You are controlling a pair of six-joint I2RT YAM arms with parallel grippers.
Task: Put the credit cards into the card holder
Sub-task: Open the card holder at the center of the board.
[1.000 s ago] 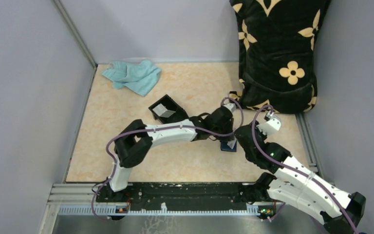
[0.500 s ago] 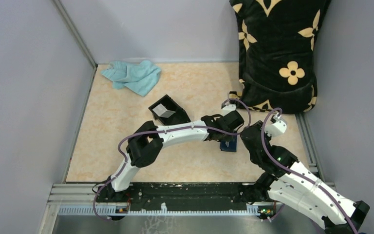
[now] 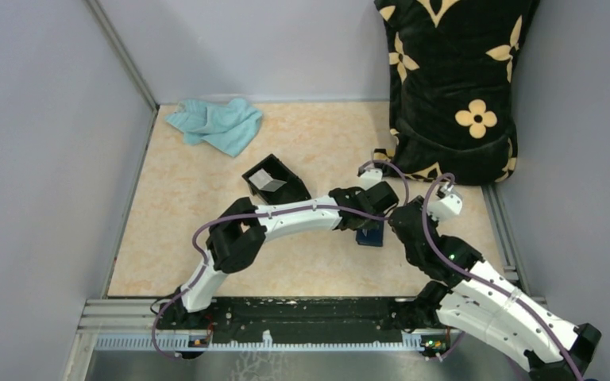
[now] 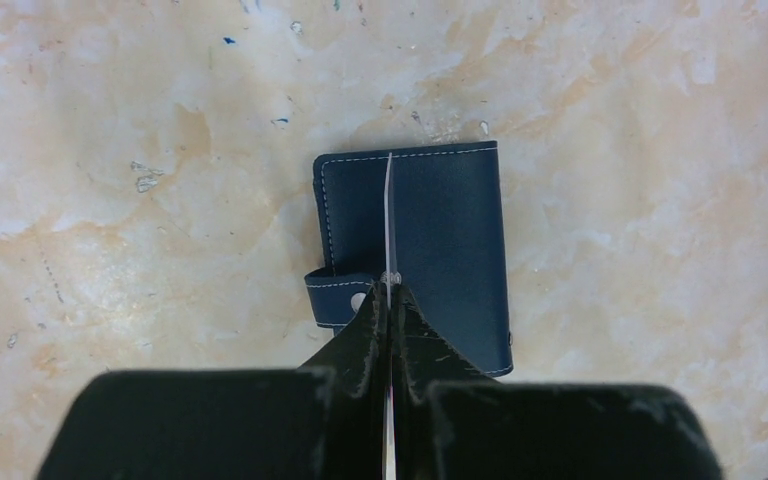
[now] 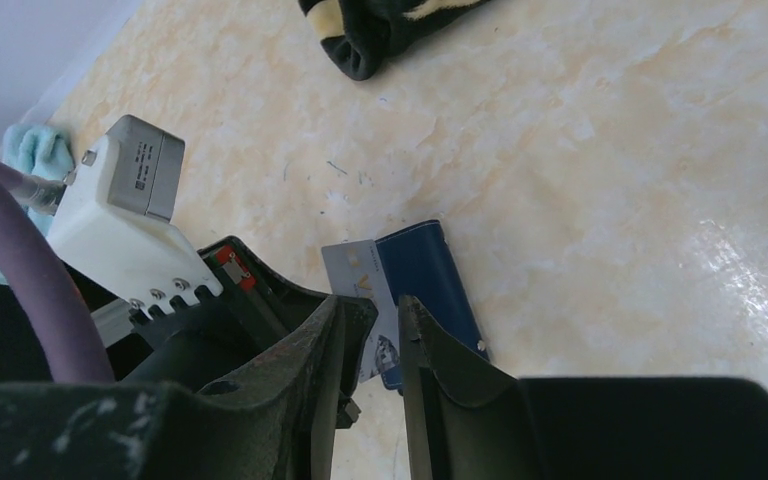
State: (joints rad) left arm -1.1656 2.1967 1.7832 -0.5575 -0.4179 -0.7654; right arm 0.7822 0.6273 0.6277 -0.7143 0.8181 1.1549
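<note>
the card holder [image 4: 450, 250] is being left flat on the table [image 4: 660, 200]; a pale card [image 4: 388, 215] is being pinched edge-on over it by the closed left gripper [image 4: 390, 300]; the right gripper [image 5: 372, 305], just beside, is being held slightly parted, empty.

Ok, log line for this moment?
left end effector: shut on credit card, edge-on over card holder | right end effector: open, near card holder

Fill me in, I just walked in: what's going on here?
The left gripper is shut on a thin pale grey-white card, holding it on edge over the small navy-blue folding wallet, which lies flat on the marbled table. The card is not yet in. The right gripper hovers close beside the wallet, jaws apart, holding nothing. Another pale card lies in the black open-topped box.
</note>
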